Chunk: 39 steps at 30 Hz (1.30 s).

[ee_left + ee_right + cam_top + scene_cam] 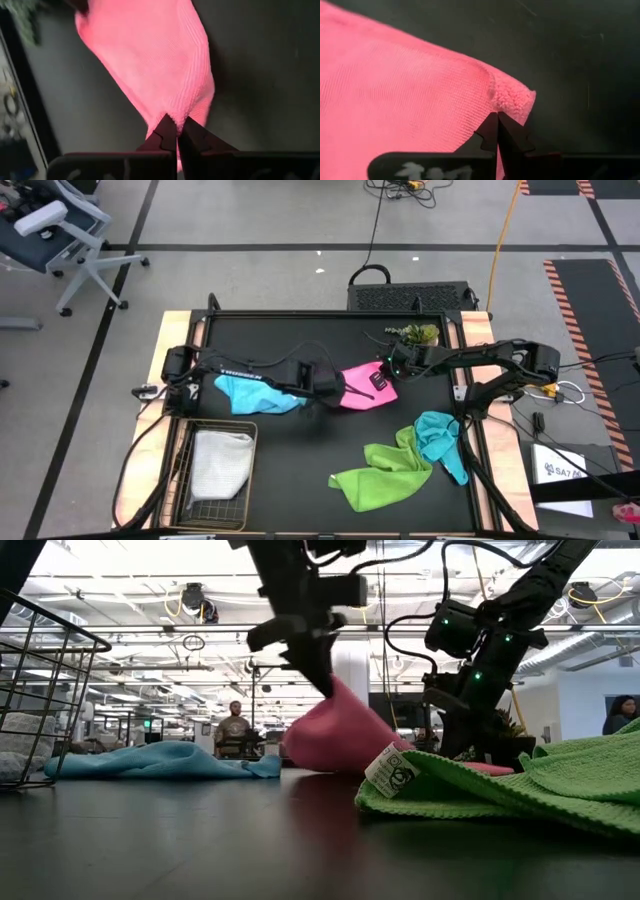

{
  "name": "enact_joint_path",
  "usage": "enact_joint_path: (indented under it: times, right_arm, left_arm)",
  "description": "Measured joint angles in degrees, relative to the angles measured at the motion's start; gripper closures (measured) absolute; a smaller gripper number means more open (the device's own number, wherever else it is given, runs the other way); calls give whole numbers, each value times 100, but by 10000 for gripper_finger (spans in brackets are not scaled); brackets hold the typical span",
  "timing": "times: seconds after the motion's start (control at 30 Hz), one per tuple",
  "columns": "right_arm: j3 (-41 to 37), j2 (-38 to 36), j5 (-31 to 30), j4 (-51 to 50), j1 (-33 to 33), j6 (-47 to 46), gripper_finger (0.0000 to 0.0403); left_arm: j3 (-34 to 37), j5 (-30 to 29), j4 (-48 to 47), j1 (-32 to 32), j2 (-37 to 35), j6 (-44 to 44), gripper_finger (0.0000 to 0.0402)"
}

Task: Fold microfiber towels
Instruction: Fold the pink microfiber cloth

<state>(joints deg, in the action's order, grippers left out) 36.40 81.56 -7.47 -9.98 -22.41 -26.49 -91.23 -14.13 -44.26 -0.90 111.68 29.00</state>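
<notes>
The pink towel [358, 388] lies mid-table between my two grippers. My left gripper [177, 131] is shut on its left end, which the low view shows raised into a peak [335, 700]. My right gripper [497, 125] is shut on a corner at the towel's far right. A light blue towel [255, 393] lies crumpled to the left. Lime green [385, 475] and teal [440, 440] towels lie heaped at the near right, the teal one overlapping the green. A pale grey-white towel [222, 460] rests in the wire basket [190, 480]. My left gripper pinches a bunched edge of the pink towel [172, 112] between its two fingertips, coming slanting down from the table's left. That end is lifted into a tent, and the cloth slopes down to the table. My right gripper pinches the pink towel at a fluffy corner [516, 100] between its fingertips, slanting down from the table's right. The corner stays low, and the cloth beside it lies spread on the table.
A small potted plant [415, 333] stands at the far right, close behind my right arm. The wire basket fills the near left corner. Bare black tabletop shows at the near middle [300, 450]. People sit in the room beyond the table.
</notes>
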Motion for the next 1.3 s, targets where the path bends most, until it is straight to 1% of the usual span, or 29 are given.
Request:
enact_joint_path:
  times: [0.17, 0.27, 0.5, 0.63, 0.9, 1.1, 1.23, 1.3]
  right_arm:
    - [0, 0, 27, 2, 4, -52, 403]
    - [0, -2, 173, 4, 35, -98, 403]
    - [-1, -2, 153, 38, 489, -342, 403]
    - [0, 145, 125, 208, 683, -547, 403]
    - [20, 793, 93, 1046, 1170, -936, 403]
    - [3, 870, 161, 1500, 1356, -1141, 403]
    - [-2, 872, 179, 1604, 1466, -1327, 403]
    - [-4, 876, 290, 1806, 1565, -1412, 403]
  left_arm:
    - [0, 104, 415, 112, 150, 435, 401]
    - [1, 107, 521, 216, 278, 544, 401]
    - [1, 111, 601, 267, 345, 484, 401]
    - [1, 124, 646, 266, 345, 384, 401]
    - [1, 124, 599, 246, 345, 316, 401]
    - [1, 121, 359, 208, 345, 233, 401]
    - [1, 122, 357, 99, 345, 204, 401]
    - [1, 125, 405, 42, 345, 230, 401]
